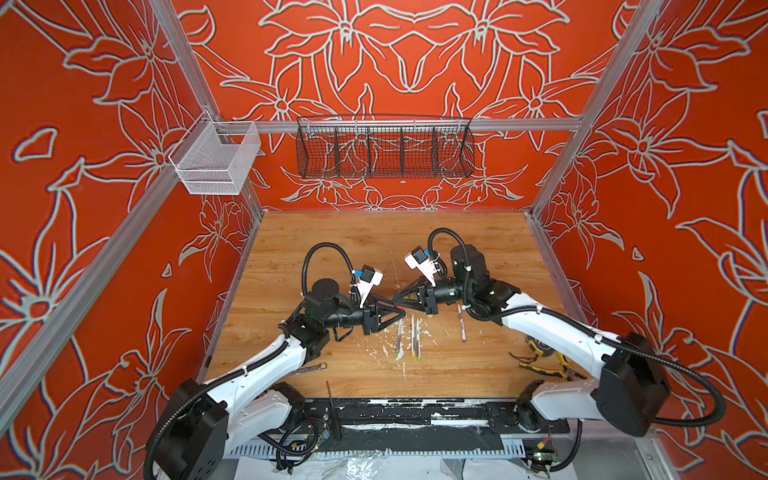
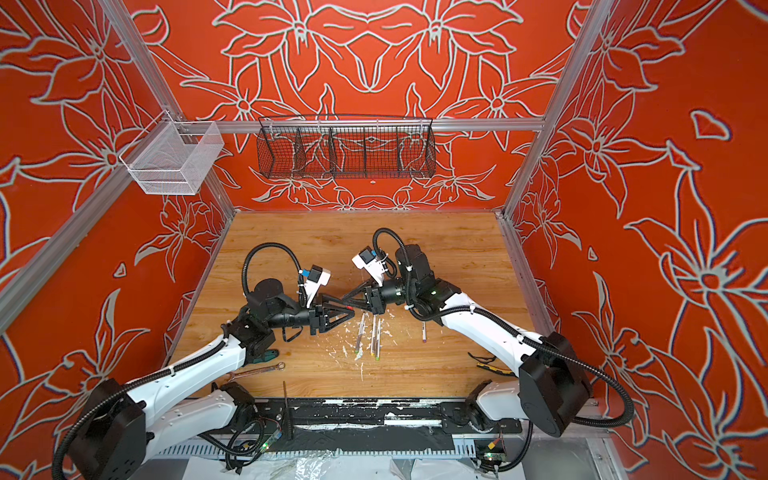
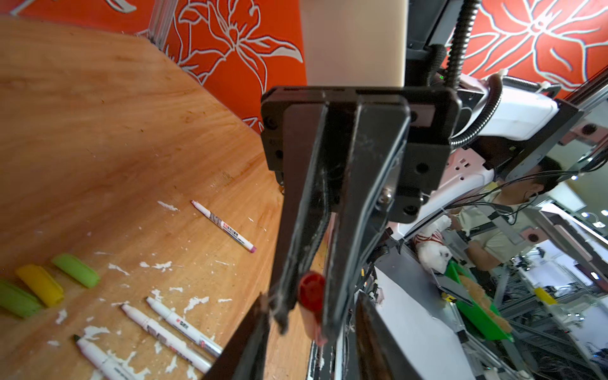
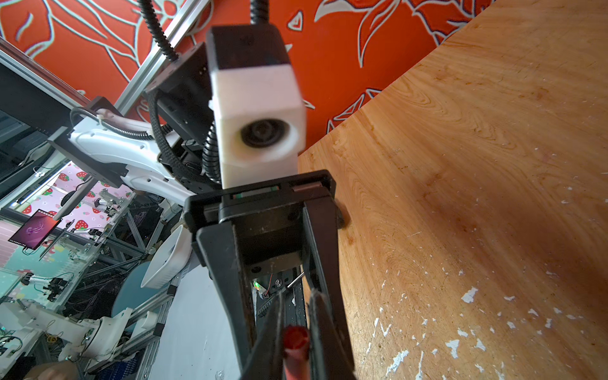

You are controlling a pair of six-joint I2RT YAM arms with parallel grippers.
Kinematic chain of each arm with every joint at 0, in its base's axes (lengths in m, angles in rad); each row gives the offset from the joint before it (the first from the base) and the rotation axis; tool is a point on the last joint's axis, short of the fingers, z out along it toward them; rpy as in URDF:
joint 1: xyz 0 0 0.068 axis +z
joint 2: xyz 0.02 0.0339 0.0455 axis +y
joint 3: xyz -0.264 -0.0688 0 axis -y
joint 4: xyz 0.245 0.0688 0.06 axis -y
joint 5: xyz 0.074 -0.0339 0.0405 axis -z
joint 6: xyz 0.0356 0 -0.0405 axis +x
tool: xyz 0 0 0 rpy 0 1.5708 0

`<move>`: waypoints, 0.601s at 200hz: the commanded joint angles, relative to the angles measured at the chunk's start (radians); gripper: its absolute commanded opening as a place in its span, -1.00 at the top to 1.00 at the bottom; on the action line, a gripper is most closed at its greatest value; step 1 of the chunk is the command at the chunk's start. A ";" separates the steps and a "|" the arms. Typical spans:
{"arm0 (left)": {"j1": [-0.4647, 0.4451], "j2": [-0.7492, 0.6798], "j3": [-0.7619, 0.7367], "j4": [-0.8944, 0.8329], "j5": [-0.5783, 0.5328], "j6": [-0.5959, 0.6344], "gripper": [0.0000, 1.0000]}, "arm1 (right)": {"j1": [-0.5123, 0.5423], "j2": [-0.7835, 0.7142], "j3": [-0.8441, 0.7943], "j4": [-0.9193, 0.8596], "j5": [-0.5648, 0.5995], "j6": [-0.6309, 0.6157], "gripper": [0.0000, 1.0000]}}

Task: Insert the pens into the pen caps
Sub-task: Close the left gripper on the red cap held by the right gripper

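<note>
Red cap (image 4: 296,345) pinched by right gripper (image 4: 297,296); left gripper (image 3: 311,296) spread.
Smooth plastic cylinder, long axis upright, end facing up, possibly its mouth.

Silver metal wrench (image 1: 311,369) lies on the wooden tabletop (image 1: 374,241); yellow-handled pliers (image 1: 538,368) lie opposite; a black wire basket (image 1: 384,147) hangs on the rear rail.
</note>
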 commanded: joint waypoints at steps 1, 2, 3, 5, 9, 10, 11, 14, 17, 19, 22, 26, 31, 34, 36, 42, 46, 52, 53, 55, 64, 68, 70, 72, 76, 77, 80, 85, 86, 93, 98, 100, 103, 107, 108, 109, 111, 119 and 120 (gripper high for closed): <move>0.002 -0.030 0.006 -0.010 -0.038 0.020 0.11 | 0.010 0.003 0.027 -0.003 -0.022 -0.017 0.98; 0.002 -0.030 0.006 -0.011 -0.039 0.020 0.10 | 0.009 0.003 0.026 -0.003 -0.022 -0.017 0.98; 0.002 -0.031 0.006 -0.012 -0.040 0.021 0.10 | 0.009 0.003 0.026 -0.003 -0.022 -0.017 0.98; 0.002 -0.032 0.006 -0.013 -0.041 0.021 0.10 | 0.009 0.003 0.026 -0.003 -0.023 -0.016 0.98; 0.002 -0.034 0.005 -0.014 -0.043 0.023 0.10 | 0.010 0.002 0.026 -0.003 -0.022 -0.017 0.98; 0.002 -0.035 0.005 -0.014 -0.043 0.023 0.10 | 0.010 0.001 0.026 -0.003 -0.022 -0.017 0.98; 0.002 -0.035 0.004 -0.015 -0.044 0.022 0.10 | 0.010 0.001 0.026 -0.003 -0.022 -0.017 0.98; 0.002 -0.035 0.003 -0.013 -0.044 0.022 0.10 | 0.010 0.002 0.025 -0.003 -0.022 -0.017 0.98; 0.002 -0.035 0.003 -0.012 -0.044 0.023 0.11 | 0.011 0.001 0.025 -0.003 -0.022 -0.017 0.98; 0.002 -0.035 0.003 -0.013 -0.044 0.023 0.11 | 0.009 0.001 0.025 -0.002 -0.022 -0.017 0.98; 0.002 -0.034 0.003 -0.012 -0.042 0.024 0.11 | 0.010 0.001 0.025 -0.002 -0.023 -0.017 0.98; 0.002 -0.033 0.003 -0.012 -0.041 0.021 0.12 | 0.011 0.000 0.024 -0.002 -0.023 -0.015 0.98; 0.002 -0.031 0.003 -0.010 -0.037 0.022 0.12 | 0.011 0.000 0.023 0.000 -0.022 -0.014 0.98; 0.002 -0.030 0.003 -0.009 -0.035 0.020 0.13 | 0.011 -0.002 0.024 0.001 -0.022 -0.014 0.98; 0.002 -0.029 0.003 -0.008 -0.033 0.019 0.13 | 0.011 -0.001 0.024 0.002 -0.023 -0.013 0.98; 0.002 -0.025 0.002 -0.005 -0.027 0.018 0.13 | 0.011 -0.002 0.025 0.001 -0.024 -0.012 0.98; 0.002 -0.023 0.003 -0.003 -0.023 0.018 0.13 | 0.011 -0.003 0.025 0.001 -0.025 -0.012 0.98; 0.002 -0.019 0.003 -0.002 -0.017 0.017 0.15 | 0.011 -0.003 0.025 0.001 -0.023 -0.012 0.98; 0.002 -0.018 0.004 -0.001 -0.016 0.016 0.15 | 0.011 -0.003 0.025 0.002 -0.022 -0.012 0.98; 0.002 -0.016 0.005 0.001 -0.014 0.017 0.16 | 0.011 -0.004 0.025 0.002 -0.023 -0.012 0.98; 0.002 -0.009 0.006 0.003 -0.003 0.015 0.20 | 0.011 -0.006 0.025 0.003 -0.022 -0.011 0.98; 0.002 -0.006 0.007 0.009 0.002 0.013 0.23 | 0.012 -0.006 0.026 0.003 -0.022 -0.011 0.98; 0.002 -0.005 0.008 0.010 0.004 0.012 0.24 | 0.011 -0.006 0.026 0.004 -0.023 -0.010 0.98; 0.002 -0.004 0.008 0.012 0.007 0.011 0.25 | 0.012 -0.006 0.026 0.004 -0.022 -0.009 0.98; 0.002 -0.002 0.008 0.017 0.011 0.008 0.27 | 0.012 -0.006 0.026 0.005 -0.022 -0.010 0.98; 0.002 -0.001 0.008 0.018 0.011 0.007 0.28 | 0.012 -0.006 0.026 0.004 -0.023 -0.009 0.98; 0.002 0.002 0.008 0.020 0.013 0.006 0.30 | 0.012 -0.006 0.026 0.004 -0.023 -0.009 0.98; 0.002 0.003 0.009 0.023 0.015 0.005 0.32 | 0.012 -0.005 0.028 0.004 -0.024 -0.008 0.98; 0.002 0.003 0.009 0.023 0.015 0.004 0.32 | 0.012 -0.006 0.028 0.004 -0.023 -0.008 0.98; 0.002 0.005 0.009 0.026 0.018 0.004 0.37 | 0.014 -0.007 0.028 0.004 -0.023 -0.008 0.98; 0.002 0.007 0.009 0.031 0.024 0.003 0.39 | 0.014 -0.007 0.028 0.005 -0.021 -0.008 0.98; 0.003 0.008 0.009 0.032 0.026 0.002 0.39 | 0.014 -0.007 0.028 0.006 -0.020 -0.007 0.98; 0.001 0.009 0.011 0.034 0.029 0.002 0.40 | 0.014 -0.008 0.027 0.006 -0.020 -0.006 0.98; 0.002 0.011 0.011 0.033 0.030 0.002 0.41 | 0.015 -0.008 0.028 0.007 -0.022 -0.006 0.98; 0.002 0.011 0.011 0.033 0.030 0.002 0.41 | 0.015 -0.008 0.028 0.007 -0.022 -0.006 0.98; 0.002 0.012 0.010 0.033 0.030 0.001 0.41 | 0.015 -0.008 0.028 0.007 -0.021 -0.006 0.98; 0.002 0.012 0.010 0.034 0.030 0.001 0.42 | 0.015 -0.007 0.028 0.007 -0.021 -0.005 0.98; 0.002 0.013 0.011 0.034 0.027 0.001 0.44 | 0.017 -0.008 0.029 0.006 -0.022 -0.004 0.98; 0.002 0.014 0.011 0.033 0.027 0.001 0.45 | 0.017 -0.008 0.029 0.006 -0.022 -0.004 0.98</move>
